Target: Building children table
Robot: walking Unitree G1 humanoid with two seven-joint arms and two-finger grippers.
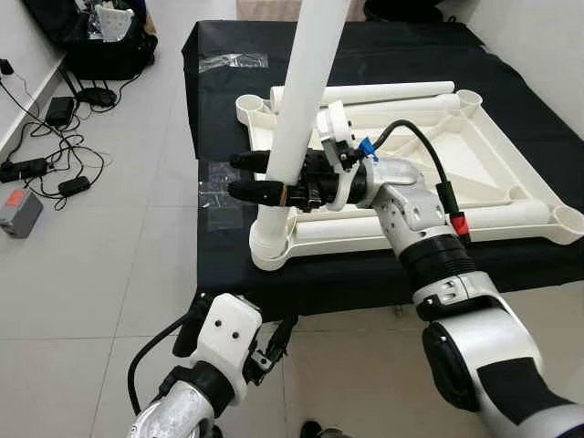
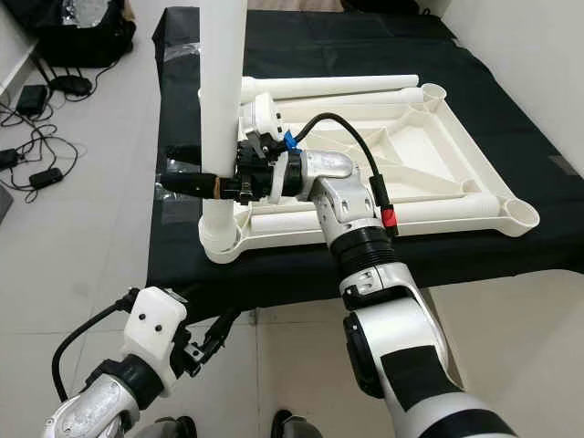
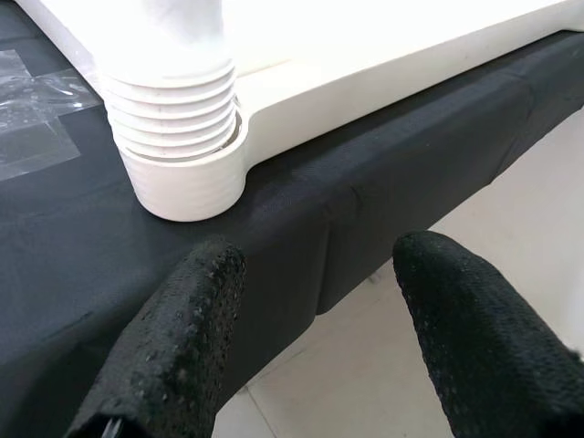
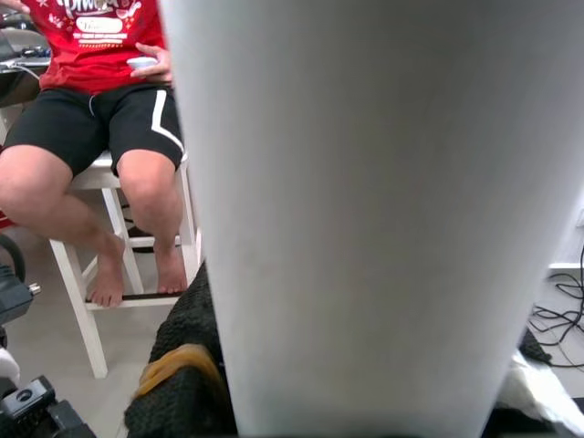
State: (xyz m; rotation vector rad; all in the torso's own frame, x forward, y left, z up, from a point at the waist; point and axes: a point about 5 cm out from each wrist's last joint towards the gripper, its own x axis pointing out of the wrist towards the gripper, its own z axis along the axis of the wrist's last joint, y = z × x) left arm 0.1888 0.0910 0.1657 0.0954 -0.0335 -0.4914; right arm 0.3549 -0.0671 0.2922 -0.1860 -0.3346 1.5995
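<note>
Left gripper (image 1: pixel 274 345) hangs low, nearest the camera, below the front edge of the black-covered bench (image 1: pixel 210 265), over the tiled floor (image 1: pixel 100 274). In the left wrist view its fingers (image 3: pixel 182 338) are spread apart with nothing between them, pointed at the cloth edge and the threaded corner socket (image 3: pixel 182 173).

Right gripper (image 1: pixel 260 178) reaches from the right across the near-left corner of the white table top (image 1: pixel 456 155), which lies upside down on the bench. Its two black fingers (image 1: pixel 248 191) are clamped on the white table leg (image 1: pixel 306 82), one on each side, a bit above the socket. Leg stands nearly upright, leaning slightly, lower end sitting in the near-left corner socket (image 1: pixel 272 246); ribbed threads show at the joint in the left wrist view. The right wrist view has the leg (image 4: pixel 365 210) very close up.

A second leg (image 1: pixel 383 92) lies flat along the far edge of the table top. Open sockets at the far-right (image 1: pixel 470 97) and near-right (image 1: pixel 568 219) corners.

Clear tape patches (image 1: pixel 219 173) on the cloth left of the table top. Farther left on the floor: cables and power bricks (image 1: pixel 55 155), a black bag (image 1: pixel 105 36). In the right wrist view, a person (image 4: pixel 100 109) in red shirt and black shorts sits on a white stool (image 4: pixel 91 274).
</note>
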